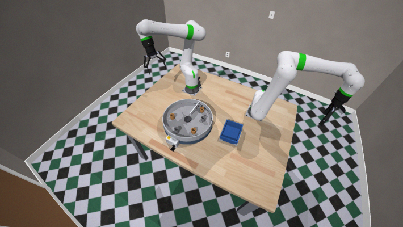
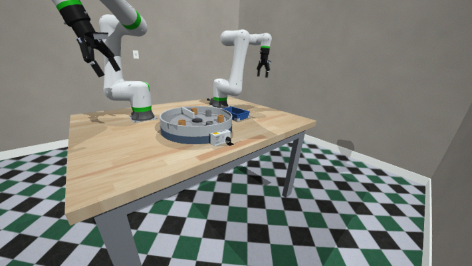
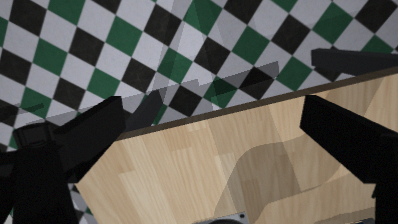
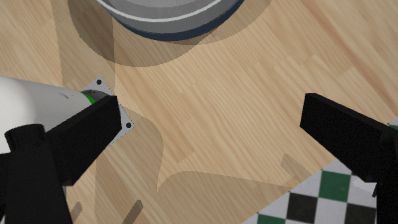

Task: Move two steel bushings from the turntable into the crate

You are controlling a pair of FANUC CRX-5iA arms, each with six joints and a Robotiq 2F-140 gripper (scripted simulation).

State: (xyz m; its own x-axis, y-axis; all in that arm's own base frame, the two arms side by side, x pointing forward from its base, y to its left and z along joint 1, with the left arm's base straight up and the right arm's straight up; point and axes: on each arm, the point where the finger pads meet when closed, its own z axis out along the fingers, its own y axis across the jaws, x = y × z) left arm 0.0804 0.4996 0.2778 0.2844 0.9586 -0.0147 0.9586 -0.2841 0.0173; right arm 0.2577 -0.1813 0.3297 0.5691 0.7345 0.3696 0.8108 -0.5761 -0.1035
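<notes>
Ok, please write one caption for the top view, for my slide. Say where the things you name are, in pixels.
Copper-coloured and grey bushings on a turntable (image 1: 188, 140) (image 2: 196, 137) (image 4: 172, 36), beside a blue crate (image 1: 231, 132) (image 2: 236, 114).

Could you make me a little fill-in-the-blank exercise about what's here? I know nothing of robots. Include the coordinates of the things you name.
The open-topped rectangular crate (image 1: 231, 131) (image 2: 236, 114) is ____ in colour.
The round grey turntable (image 1: 196, 138) (image 2: 194, 130) (image 4: 170, 26) carries ____ copper-coloured bushings (image 1: 172, 116) (image 2: 221, 118).
Besides white and black, the checkered floor (image 1: 136, 181) (image 2: 266, 216) (image 3: 124, 36) (image 4: 335, 186) has ____ squares.
The fingers of the black left gripper (image 1: 331, 117) (image 2: 262, 76) (image 3: 212, 112) and black right gripper (image 1: 157, 70) (image 2: 110, 72) (image 4: 210, 111) are ____, not shut.

Missing words: blue; three; green; open.
</notes>
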